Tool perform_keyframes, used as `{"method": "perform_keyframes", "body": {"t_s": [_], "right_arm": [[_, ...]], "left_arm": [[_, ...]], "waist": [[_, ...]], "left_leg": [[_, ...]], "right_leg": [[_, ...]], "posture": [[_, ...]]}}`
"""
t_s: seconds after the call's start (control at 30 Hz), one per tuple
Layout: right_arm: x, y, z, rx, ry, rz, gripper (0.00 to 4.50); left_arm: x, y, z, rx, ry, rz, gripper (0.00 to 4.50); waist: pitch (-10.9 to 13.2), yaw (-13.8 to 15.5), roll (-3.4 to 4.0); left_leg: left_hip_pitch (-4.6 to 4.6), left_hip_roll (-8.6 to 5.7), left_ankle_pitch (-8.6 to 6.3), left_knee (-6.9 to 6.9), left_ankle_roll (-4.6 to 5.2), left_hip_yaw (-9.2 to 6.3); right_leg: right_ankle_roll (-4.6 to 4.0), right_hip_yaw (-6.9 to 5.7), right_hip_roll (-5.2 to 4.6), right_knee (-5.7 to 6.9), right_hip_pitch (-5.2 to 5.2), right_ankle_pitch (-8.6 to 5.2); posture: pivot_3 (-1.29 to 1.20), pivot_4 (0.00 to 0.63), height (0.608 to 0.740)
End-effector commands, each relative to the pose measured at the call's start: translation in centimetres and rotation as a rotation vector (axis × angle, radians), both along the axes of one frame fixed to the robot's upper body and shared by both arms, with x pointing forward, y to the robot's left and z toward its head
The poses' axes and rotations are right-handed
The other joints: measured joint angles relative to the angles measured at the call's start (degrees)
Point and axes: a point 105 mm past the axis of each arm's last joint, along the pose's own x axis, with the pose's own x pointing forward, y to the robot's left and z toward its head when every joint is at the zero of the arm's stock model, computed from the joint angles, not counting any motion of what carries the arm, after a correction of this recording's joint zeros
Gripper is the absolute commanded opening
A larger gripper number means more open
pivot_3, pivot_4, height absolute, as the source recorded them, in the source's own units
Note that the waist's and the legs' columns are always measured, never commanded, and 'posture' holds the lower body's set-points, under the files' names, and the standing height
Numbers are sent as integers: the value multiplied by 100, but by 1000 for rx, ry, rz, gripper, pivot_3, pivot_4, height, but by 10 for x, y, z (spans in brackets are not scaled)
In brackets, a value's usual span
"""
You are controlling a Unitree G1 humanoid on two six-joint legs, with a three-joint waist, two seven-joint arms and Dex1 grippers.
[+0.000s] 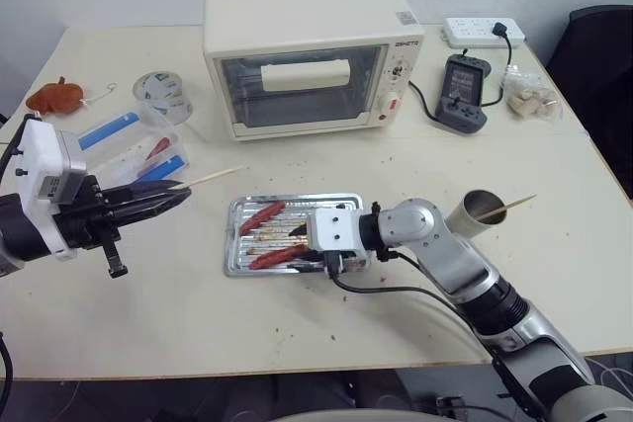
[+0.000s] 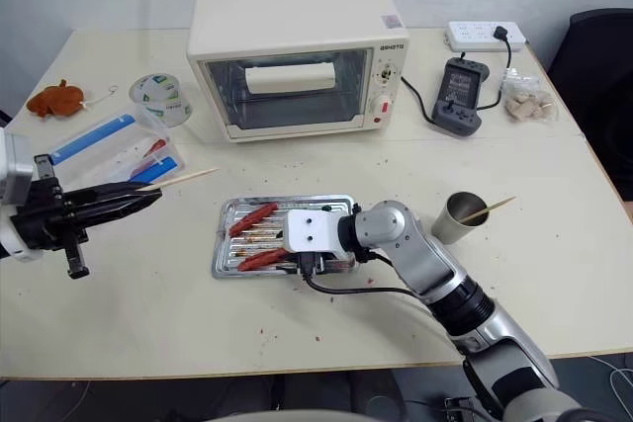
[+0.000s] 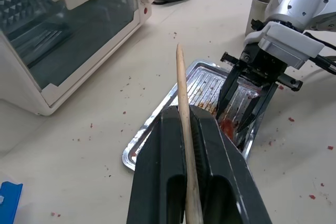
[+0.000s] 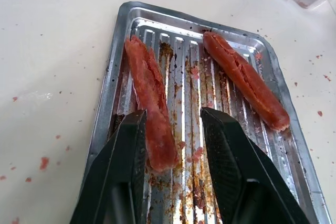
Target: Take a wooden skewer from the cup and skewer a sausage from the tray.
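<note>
At the left edge of the table, the left gripper is clamped shut on the wooden skewer, whose free tip sticks out toward the table's middle. The skewer points roughly along the table's width, aimed rightward toward the tray, yet well apart from it and held above the surface.

In the tray, near the table's front-centre, two sausages lie side by side, both with their long axes running along the tray's length. The far one sits near the tray's back rim. The near sausage lies by the front rim, and the right gripper stands over its right-hand end, fingers partly open with that end between them; I cannot tell whether the pads touch it.

So the relation that matters, as I judge it: the skewer's tip is well behind and above the near sausage's free left end, the right arm steadying and the left arm needing to travel right and down.

The head views give that spacing. The left wrist view shows the skewer running straight between its fingers toward the tray; the right wrist view shows the sausage's split skin and greasy ridges.

Toward the right edge stands the cup, one more stick leaning in it.
</note>
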Motion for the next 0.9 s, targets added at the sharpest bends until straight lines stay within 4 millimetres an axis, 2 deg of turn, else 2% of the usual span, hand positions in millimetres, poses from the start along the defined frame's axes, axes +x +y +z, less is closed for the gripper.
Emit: {"method": "perform_keyframes", "body": {"t_s": [0.03,0.43,0.87,0.9], "right_arm": [[-3,7,1,6,7,32,1669],[0,8,-8,-16,26,39,1669],[9,7,-10,-7,44,0,1669],[10,7,-10,-7,48,-1,1490]], "left_arm": [[-2,-2,8,23,-40,-11,0],[-5,-2,6,19,-35,1,0],[1,-3,7,16,-42,-7,0],[2,-4,7,16,-42,-8,0]], "waist": [[0,0,0],[0,-1,0],[0,-4,0],[0,-3,0]], "left_leg": [[0,0,0,0,0,0],[0,0,0,-1,0,0],[1,0,0,2,0,0],[1,0,0,2,0,0]], "right_leg": [[0,0,-1,0,0,0],[0,0,-1,0,0,0],[0,0,0,4,0,0],[0,0,-1,4,0,0]], "posture": [[0,150,740],[0,150,740],[0,150,740],[0,150,740]]}}
